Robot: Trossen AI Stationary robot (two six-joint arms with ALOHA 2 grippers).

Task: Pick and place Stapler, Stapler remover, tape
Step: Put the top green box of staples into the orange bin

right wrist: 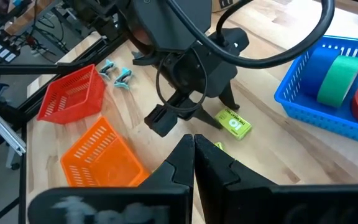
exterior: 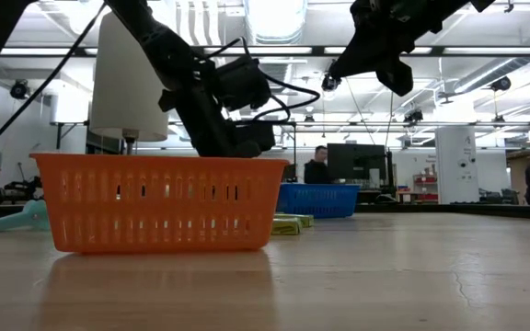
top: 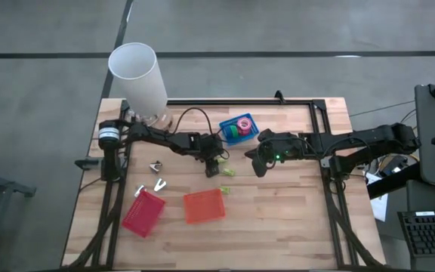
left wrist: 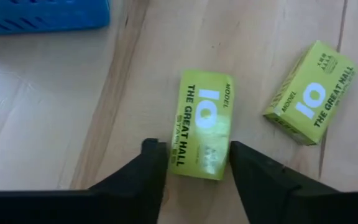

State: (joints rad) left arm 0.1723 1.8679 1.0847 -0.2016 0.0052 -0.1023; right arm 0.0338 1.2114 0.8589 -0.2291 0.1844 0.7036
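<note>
The left gripper (left wrist: 192, 163) jaws stand apart, straddling one yellow-green staple box (left wrist: 204, 124) on the tabletop (top: 293, 219), not yet clenched on it. A second staple box (left wrist: 311, 92) lies near, apart from the first. The right gripper (right wrist: 193, 144) hovers above the tabletop just beside the left gripper, jaws pressed together, empty.

Task progress, as judged: the tape rolls (top: 239, 127) already sit in the blue bin (top: 226, 137). The orange bin (top: 204, 205) and red bin (top: 143, 212) appear empty. Small staple removers (top: 158, 183) lie loose on the tabletop near the red bin, still to place. A white cylinder (top: 139, 75) stands at the far corner, clear of the work.
</note>
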